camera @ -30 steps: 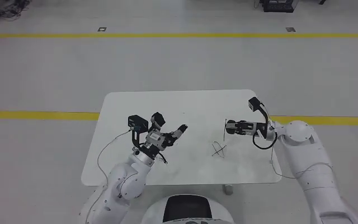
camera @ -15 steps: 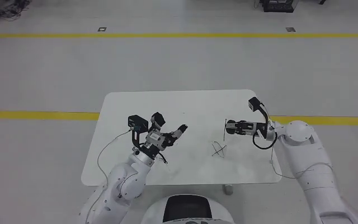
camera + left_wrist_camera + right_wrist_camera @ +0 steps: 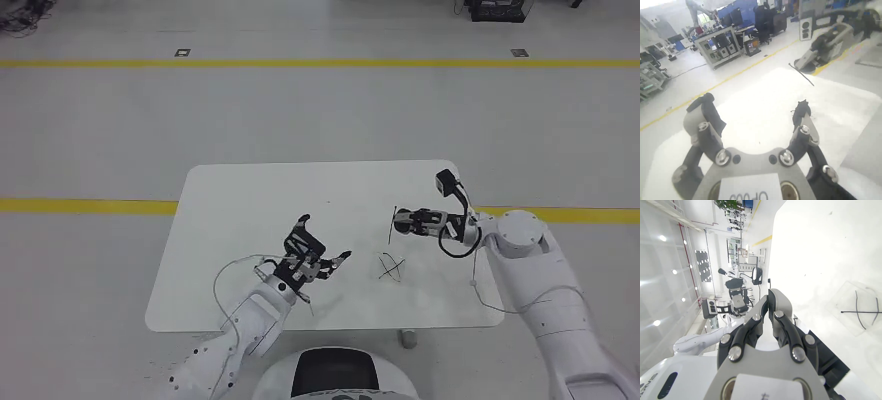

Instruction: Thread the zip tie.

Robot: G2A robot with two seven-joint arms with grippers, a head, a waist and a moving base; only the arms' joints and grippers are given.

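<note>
My right gripper (image 3: 399,223) hangs over the right half of the white table (image 3: 250,200), shut on a thin black zip tie (image 3: 392,226) that stands roughly upright in its fingertips. The left wrist view shows that zip tie (image 3: 801,74) slanting down from the right gripper (image 3: 797,66). In the right wrist view the right gripper (image 3: 768,295) has its pads pressed together, with the tie's end (image 3: 769,281) poking out past them. My left gripper (image 3: 324,238) is open near the table's middle front, empty, a short way from the tie. Its fingers (image 3: 706,100) are spread wide.
Several loose black zip ties (image 3: 390,266) lie crossed on the table between the two grippers, near the front. In the right wrist view these loose ties (image 3: 865,311) rest on a clear sheet (image 3: 846,294). The table's front edge is close to the left arm.
My left arm has swung right toward the table's middle and its gripper has turned, still open. The right gripper with the zip tie has shifted slightly left and away.
</note>
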